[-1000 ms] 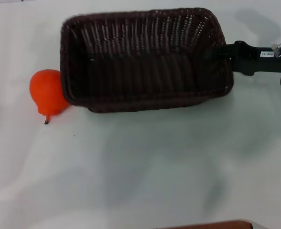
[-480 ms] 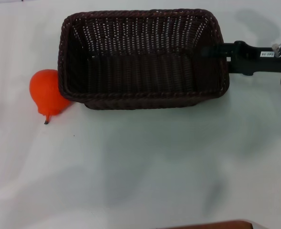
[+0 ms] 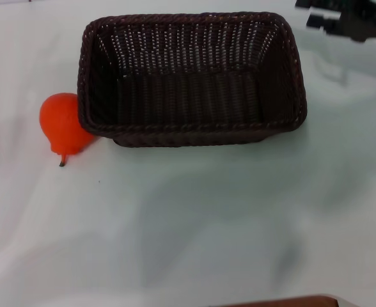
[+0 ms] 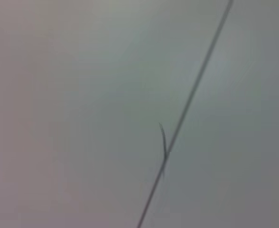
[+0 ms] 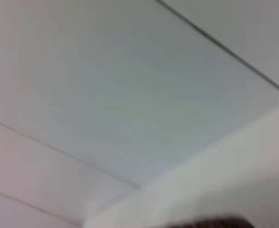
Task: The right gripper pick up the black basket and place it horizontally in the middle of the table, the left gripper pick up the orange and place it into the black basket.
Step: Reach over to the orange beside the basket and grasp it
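Orange [image 3: 63, 128] — touching basket [image 3: 191, 128]

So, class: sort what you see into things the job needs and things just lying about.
Needed: dark woven wicker basket; bright orange-red pear-shaped fruit touching its left end; smooth white table; right arm's black tool, far right corner.

Lying about: brown edge strip.

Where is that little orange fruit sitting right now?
In the head view, the orange lies on the white table on the robot's left, tucked against the left end of the black basket.
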Motion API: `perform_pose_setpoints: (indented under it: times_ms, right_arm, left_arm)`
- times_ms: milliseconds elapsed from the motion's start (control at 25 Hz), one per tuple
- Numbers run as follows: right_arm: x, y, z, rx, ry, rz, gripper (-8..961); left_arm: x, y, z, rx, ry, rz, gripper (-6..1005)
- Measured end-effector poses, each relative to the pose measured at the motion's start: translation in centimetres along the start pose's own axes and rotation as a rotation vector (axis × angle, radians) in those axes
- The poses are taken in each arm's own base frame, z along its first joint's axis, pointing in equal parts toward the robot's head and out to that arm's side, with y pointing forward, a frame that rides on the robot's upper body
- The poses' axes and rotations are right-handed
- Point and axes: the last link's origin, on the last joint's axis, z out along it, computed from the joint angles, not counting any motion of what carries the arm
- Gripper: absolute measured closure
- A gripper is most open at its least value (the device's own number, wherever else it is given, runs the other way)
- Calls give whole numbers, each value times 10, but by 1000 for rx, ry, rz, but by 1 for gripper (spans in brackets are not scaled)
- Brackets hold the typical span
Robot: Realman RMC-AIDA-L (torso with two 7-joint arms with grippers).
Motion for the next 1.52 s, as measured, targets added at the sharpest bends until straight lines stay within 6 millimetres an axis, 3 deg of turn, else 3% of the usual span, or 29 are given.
perform_pose_setpoints:
  times_ms: [280,560,1080,1320,1520]
  right_arm:
    - [12,-7,2,40,85,-45,211]
    - [14,-10,15,35,97,-41,214]
    - [5,-4,14,24,108,-21,217]
    - [5,-2,14,14,114,-21,216]
    - [6,-2,14,13,117,-21,215]
  left_arm:
    - [-37,-4,-3,-73,-335,112,137]
    - [-76,11,13,-129,-550,191,137]
    - [-96,30,29,-235,-637,225,150]
    - [-99,35,29,-283,-658,238,268]
    - [-98,35,28,-286,-660,240,486]
